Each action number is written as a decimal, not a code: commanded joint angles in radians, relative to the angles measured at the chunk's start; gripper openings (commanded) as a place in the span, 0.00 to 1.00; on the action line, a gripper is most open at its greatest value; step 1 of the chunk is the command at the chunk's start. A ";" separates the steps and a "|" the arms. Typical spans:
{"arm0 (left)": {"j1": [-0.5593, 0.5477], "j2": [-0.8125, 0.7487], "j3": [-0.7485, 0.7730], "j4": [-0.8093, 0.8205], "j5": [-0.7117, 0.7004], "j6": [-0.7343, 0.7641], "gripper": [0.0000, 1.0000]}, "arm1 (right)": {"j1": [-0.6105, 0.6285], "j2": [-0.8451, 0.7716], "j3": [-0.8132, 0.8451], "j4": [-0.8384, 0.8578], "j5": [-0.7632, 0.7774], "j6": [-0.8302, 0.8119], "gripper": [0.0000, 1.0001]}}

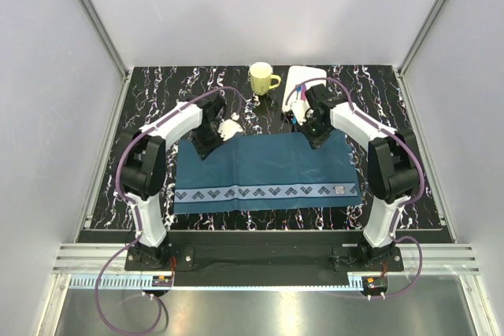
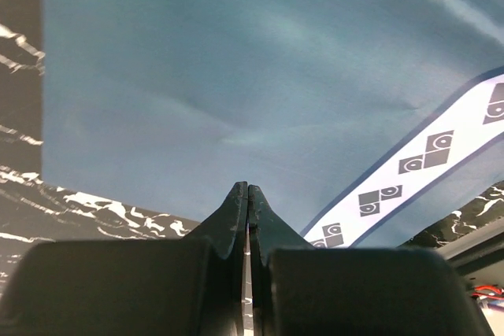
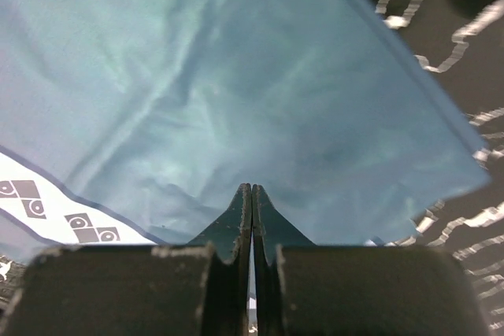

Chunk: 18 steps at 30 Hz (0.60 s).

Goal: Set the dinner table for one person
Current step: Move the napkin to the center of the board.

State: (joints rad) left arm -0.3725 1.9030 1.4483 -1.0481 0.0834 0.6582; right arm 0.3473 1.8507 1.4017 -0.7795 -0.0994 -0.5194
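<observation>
A dark blue cloth placemat [image 1: 268,171] with a white patterned border lies across the middle of the dinner table [image 1: 378,92]. My left gripper [image 1: 209,147] is down at the mat's far left corner. In the left wrist view its jaws [image 2: 249,188] are pressed together at the cloth's [image 2: 236,60] edge, and a faint crease runs to the tips. My right gripper [image 1: 317,141] is at the far right corner. Its jaws [image 3: 251,187] are also shut, with wrinkles in the cloth [image 3: 236,76] converging on them.
A pale yellow mug [image 1: 261,79] stands at the back centre. A white flat item [image 1: 303,84] lies to its right, partly under the right arm. A small white camera mount sits on the left arm. Grey walls enclose the table on three sides.
</observation>
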 commanded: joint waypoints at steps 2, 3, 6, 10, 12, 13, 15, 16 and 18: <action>-0.013 0.022 0.003 -0.016 0.018 0.011 0.00 | 0.012 0.042 0.045 -0.024 -0.045 0.018 0.00; -0.013 0.034 -0.003 -0.016 0.018 0.008 0.00 | 0.010 0.053 0.046 -0.026 -0.043 0.019 0.00; -0.013 0.047 -0.020 -0.006 0.006 -0.011 0.00 | 0.012 0.071 0.043 -0.023 -0.040 0.027 0.00; -0.013 0.051 -0.042 0.016 -0.008 -0.025 0.00 | 0.010 0.082 0.031 -0.015 -0.042 0.032 0.00; -0.013 0.054 -0.057 0.023 -0.016 -0.031 0.00 | 0.010 0.088 0.028 -0.010 -0.042 0.033 0.00; -0.013 0.056 -0.063 0.031 -0.020 -0.029 0.00 | 0.012 0.088 0.025 -0.009 -0.039 0.035 0.00; -0.013 0.054 -0.088 0.042 -0.028 -0.029 0.00 | 0.012 0.087 0.019 -0.003 -0.037 0.041 0.00; -0.013 0.053 -0.095 0.054 -0.031 -0.029 0.00 | 0.010 0.084 0.010 0.002 -0.037 0.042 0.00; -0.013 0.056 -0.115 0.066 -0.037 -0.031 0.00 | 0.010 0.081 -0.009 0.009 -0.033 0.047 0.00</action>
State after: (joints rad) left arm -0.3866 1.9594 1.3529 -1.0119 0.0689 0.6346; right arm 0.3546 1.9339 1.4036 -0.7887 -0.1230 -0.4896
